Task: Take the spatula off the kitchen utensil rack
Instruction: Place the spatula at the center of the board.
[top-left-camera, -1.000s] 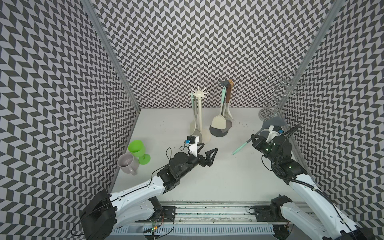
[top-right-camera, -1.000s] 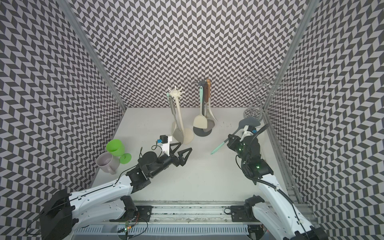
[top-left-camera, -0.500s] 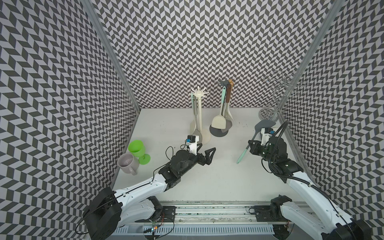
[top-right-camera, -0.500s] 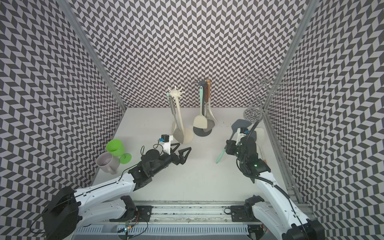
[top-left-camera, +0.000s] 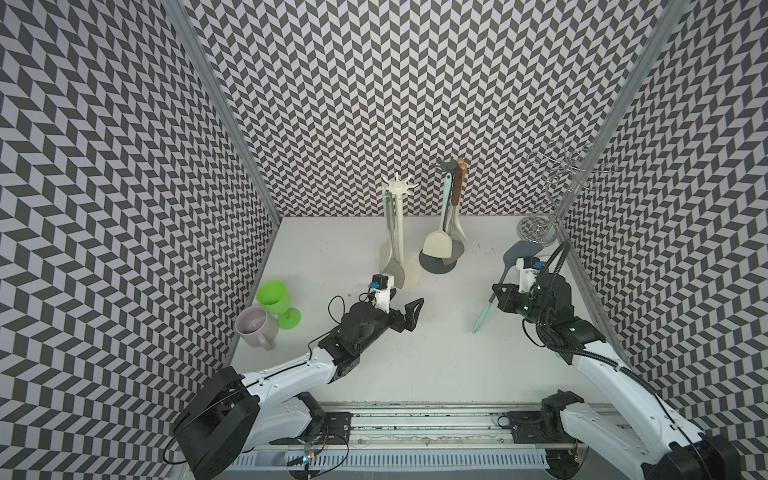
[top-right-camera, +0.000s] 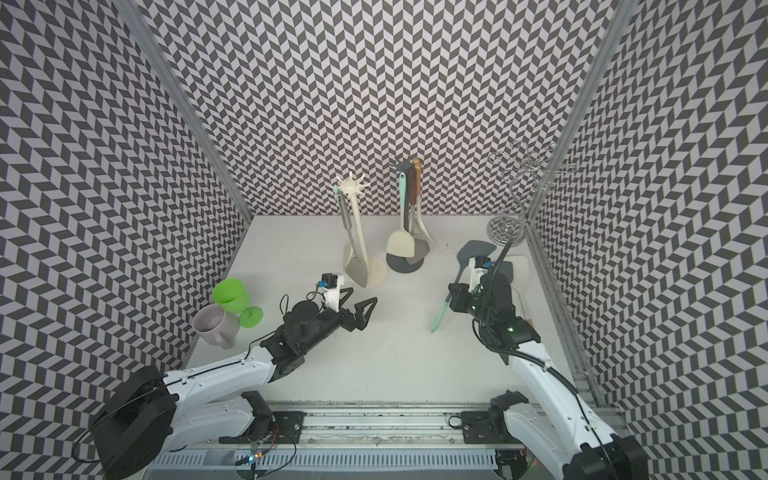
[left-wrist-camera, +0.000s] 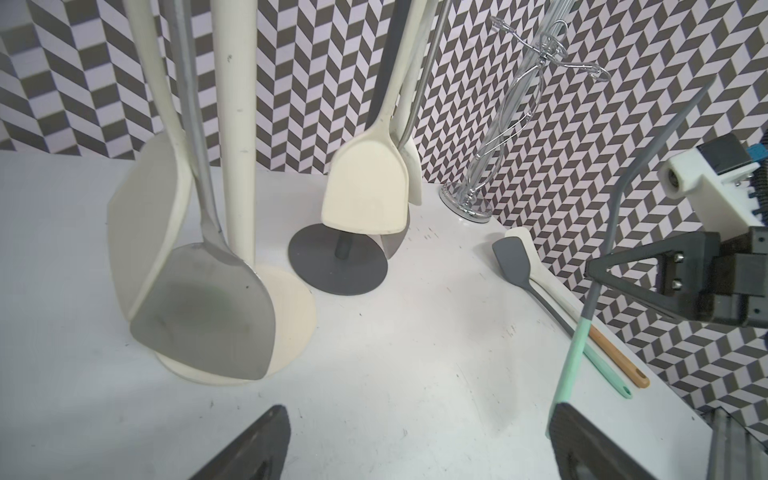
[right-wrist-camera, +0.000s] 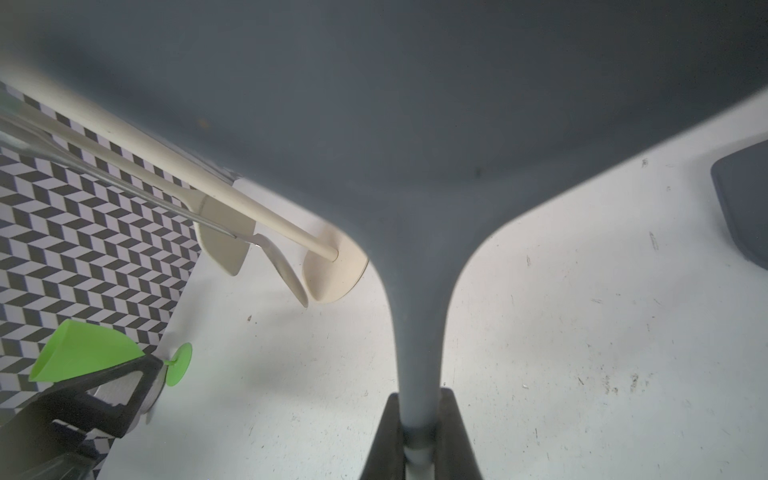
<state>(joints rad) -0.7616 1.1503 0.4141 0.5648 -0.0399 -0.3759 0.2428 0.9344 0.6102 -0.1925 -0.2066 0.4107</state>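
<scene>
The spatula (top-left-camera: 521, 251) has a dark grey head and a mint handle end (top-left-camera: 482, 311). My right gripper (top-left-camera: 500, 291) is shut on its handle, and it hangs free of both racks at the right of the table. The right wrist view shows its head (right-wrist-camera: 415, 124) close up and the fingers (right-wrist-camera: 386, 436) clamped on the neck. The grey kitchen utensil rack (top-left-camera: 451, 195) stands at the back with a cream spatula (top-left-camera: 436, 245). A cream rack (top-left-camera: 400, 220) stands left of it. My left gripper (top-left-camera: 405, 301) is open and empty, in front of the cream rack.
Two more spatulas (left-wrist-camera: 515, 257) lie by the right wall under my right arm. A chrome wire stand (top-left-camera: 540, 224) fills the back right corner. A green goblet (top-left-camera: 274, 297) and a grey mug (top-left-camera: 254, 326) stand by the left wall.
My right gripper has turned the held spatula, so its mint handle swung from pointing left toward the front. The left arm has hardly moved.
</scene>
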